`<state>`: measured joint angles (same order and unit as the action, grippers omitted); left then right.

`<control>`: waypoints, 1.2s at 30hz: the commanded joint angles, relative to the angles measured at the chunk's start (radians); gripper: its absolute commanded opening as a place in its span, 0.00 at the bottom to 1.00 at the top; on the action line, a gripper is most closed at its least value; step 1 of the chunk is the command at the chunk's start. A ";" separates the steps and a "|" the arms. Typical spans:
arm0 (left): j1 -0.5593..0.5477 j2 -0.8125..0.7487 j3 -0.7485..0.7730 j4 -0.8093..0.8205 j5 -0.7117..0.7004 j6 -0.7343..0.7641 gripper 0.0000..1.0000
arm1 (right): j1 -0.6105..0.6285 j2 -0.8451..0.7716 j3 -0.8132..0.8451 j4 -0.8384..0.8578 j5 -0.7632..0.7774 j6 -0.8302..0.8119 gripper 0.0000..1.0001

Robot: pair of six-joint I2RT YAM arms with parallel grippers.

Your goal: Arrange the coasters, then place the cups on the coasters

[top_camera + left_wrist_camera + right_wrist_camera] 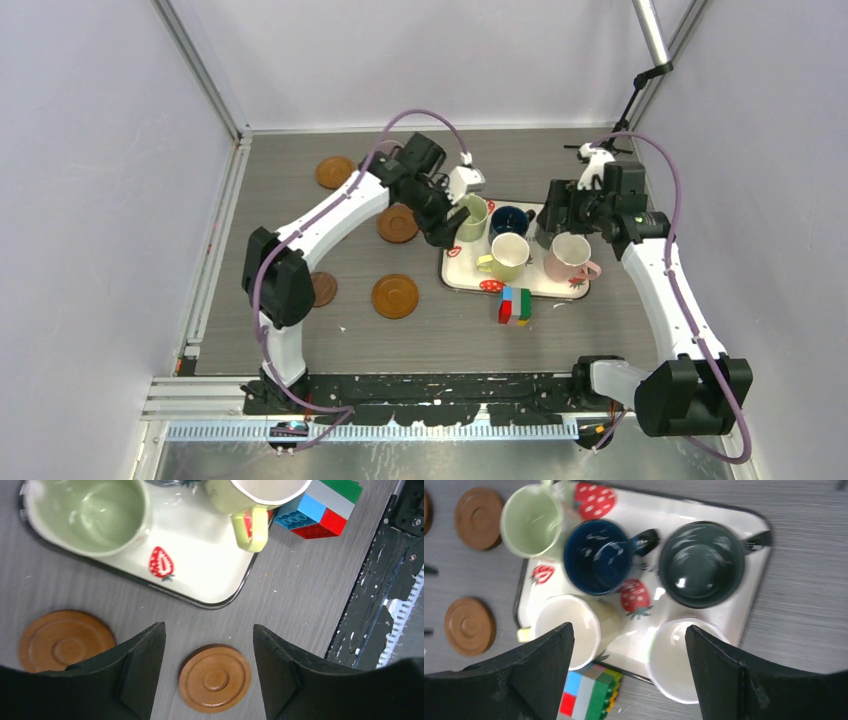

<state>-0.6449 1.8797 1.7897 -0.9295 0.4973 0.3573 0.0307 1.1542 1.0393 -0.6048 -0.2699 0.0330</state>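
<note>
Near coasters: the near coaster [395, 296] lies on the tabletop off the tray's near-left corner. The dark coaster [322, 289] sits to its left, partly hidden by the left arm [330, 215]. Both are bare.
Block toy: the block toy [515, 305] stands just beside the tray's near edge and has no part in the job.
Tray: the tray [200, 565] carries five cups; a mauve one, mostly hidden behind the left arm, is already on a coaster.
Near cups: the yellow cup [569, 627], handle pointing left, and the pink cup [676, 662] stand along the tray's near edge.
Right gripper: the right gripper [629, 630] hangs over the tray, fingers spread wide, holding nothing.
Far cups: the green cup [531, 520] is at the tray's far-left corner, with the dark blue cup [599, 555] close beside it. The grey cup [701, 562] is at the far-right corner.
Left gripper: the left gripper [207, 630] is at the green cup's left side, fingers partly apart and empty.
Middle coaster: the middle coaster [397, 223] lies left of the tray's far-left corner, closest to the green cup.
Far coaster: the far coaster [334, 172] lies toward the tabletop's far-left corner, well apart from the others.
Step, as I judge it: the left arm looks set to take the green cup.
- Pinch the cup's left wall, away from the dark blue cup.
- Lift clear of the tray's rim before moving left.
- Set it down centred inside the middle coaster's raised rim.
</note>
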 commanded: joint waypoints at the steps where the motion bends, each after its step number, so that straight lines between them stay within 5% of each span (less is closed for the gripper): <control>1: -0.069 0.019 -0.018 0.094 -0.030 -0.062 0.66 | -0.104 -0.029 0.072 0.015 0.076 0.042 0.86; 19: -0.234 0.202 -0.001 0.283 -0.173 -0.212 0.54 | -0.257 0.016 0.124 -0.007 -0.045 0.082 0.87; 32: -0.271 0.207 -0.083 0.416 -0.182 -0.217 0.29 | -0.263 0.014 0.106 -0.007 -0.058 0.071 0.87; 36: -0.271 0.195 -0.096 0.422 -0.186 -0.218 0.10 | -0.263 0.016 0.105 -0.006 -0.061 0.069 0.87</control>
<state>-0.9127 2.1159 1.7130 -0.5552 0.3130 0.1532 -0.2268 1.1740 1.1297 -0.6235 -0.3126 0.1078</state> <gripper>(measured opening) 0.194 0.867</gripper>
